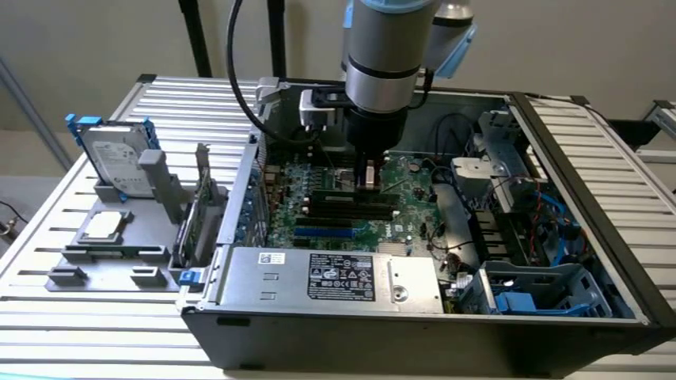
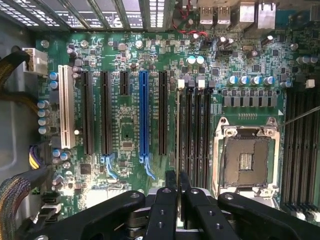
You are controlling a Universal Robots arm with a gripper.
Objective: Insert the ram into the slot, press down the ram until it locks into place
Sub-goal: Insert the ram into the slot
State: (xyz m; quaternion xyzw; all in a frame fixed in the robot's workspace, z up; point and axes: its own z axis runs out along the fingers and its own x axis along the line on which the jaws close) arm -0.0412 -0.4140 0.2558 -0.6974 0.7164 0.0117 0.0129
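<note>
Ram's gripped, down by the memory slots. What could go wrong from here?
1. The ram, edge-on in the gripper, looks at the edge of the memory slots, not clearly over one; pressing may hit the motherboard.
2. The open CPU socket sits close; a slip could damage it.

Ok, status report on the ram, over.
Gripper shut on ram, down at the slots. Ram edge-on along the slots; locked or not, cannot tell. Nothing seen in the way.

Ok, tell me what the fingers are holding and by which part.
The ram, seen edge-on, pinched between the fingers by its upper long edge.
</note>
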